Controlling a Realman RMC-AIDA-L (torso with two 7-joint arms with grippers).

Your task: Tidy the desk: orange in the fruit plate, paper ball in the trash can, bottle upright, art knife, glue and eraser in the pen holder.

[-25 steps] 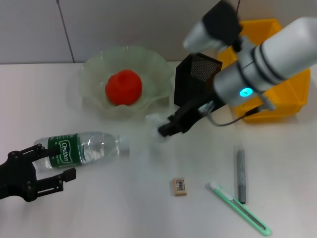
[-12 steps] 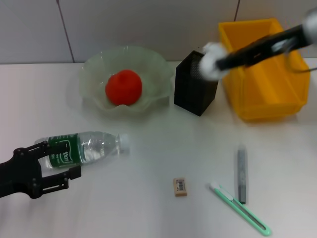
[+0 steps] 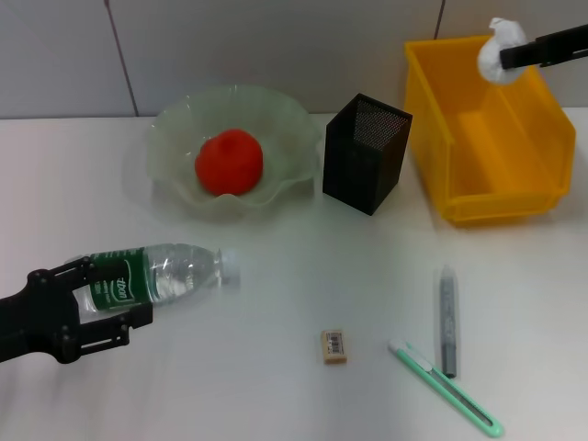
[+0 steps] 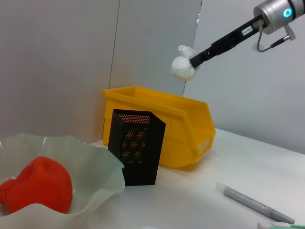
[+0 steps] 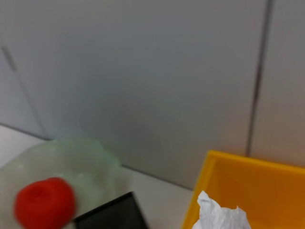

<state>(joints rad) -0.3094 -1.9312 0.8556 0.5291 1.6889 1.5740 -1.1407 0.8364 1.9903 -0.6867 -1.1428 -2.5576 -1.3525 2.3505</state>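
My right gripper is opening to release the white paper ball high above the back of the yellow trash can; the ball also shows in the left wrist view and the right wrist view. My left gripper is open, its fingers above the base end of the clear bottle, which lies on its side. The orange sits in the green fruit plate. The eraser, green art knife and grey glue stick lie on the desk.
The black mesh pen holder stands between the plate and the trash can. The white desk runs back to a grey wall. The left wrist view shows the pen holder, the trash can and the glue stick.
My right arm has swung from the desk centre up and right, carrying the paper ball over the trash can. My left gripper has stayed above the bottle's base.
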